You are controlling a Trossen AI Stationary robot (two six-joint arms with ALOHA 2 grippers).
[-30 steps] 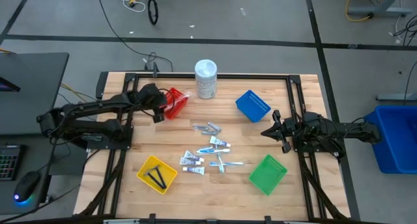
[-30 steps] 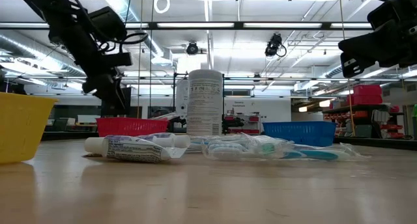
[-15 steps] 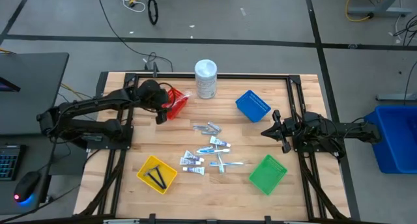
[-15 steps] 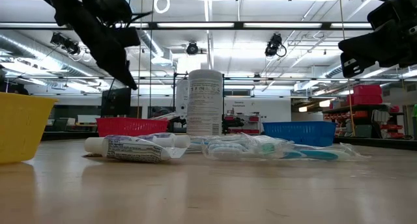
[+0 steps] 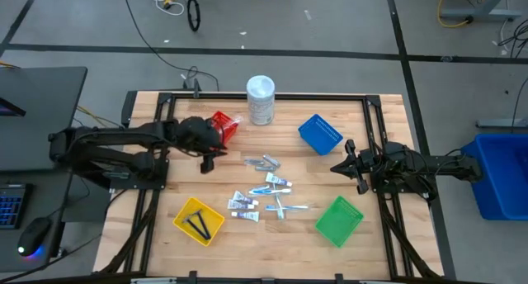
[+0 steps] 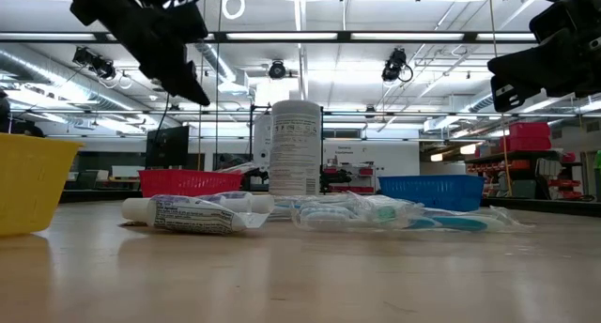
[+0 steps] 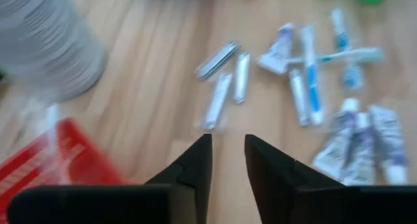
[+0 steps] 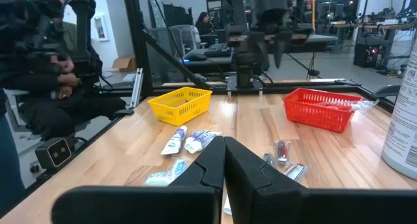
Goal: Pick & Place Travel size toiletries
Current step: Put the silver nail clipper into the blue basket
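Observation:
The travel size toiletries (image 5: pixel 264 189) lie loose on the table's middle: grey packets (image 7: pixel 221 81), small white tubes (image 7: pixel 361 146) and slim pale-blue sticks (image 5: pixel 280 204). Two thin black pieces (image 5: pixel 198 226) lie in the yellow basket (image 5: pixel 183 215). My left gripper (image 5: pixel 210 154) hangs above the table between the red basket (image 5: pixel 221 129) and the packets; its fingers (image 7: pixel 228 152) stand a little apart with nothing between them. My right gripper (image 5: pixel 337 168) waits shut (image 8: pixel 225 149) right of the pile, between the blue and green baskets.
A tall white container (image 5: pixel 261 100) stands at the far edge. A blue basket (image 5: pixel 320 134) sits at the far right and a green basket (image 5: pixel 339 220) at the near right. A person (image 8: pixel 45 68) sits beyond the table's left side.
My left gripper has risen from the red basket and swung toward the table's near edge and right, toward the grey packets. The toiletries and baskets have stayed where they were.

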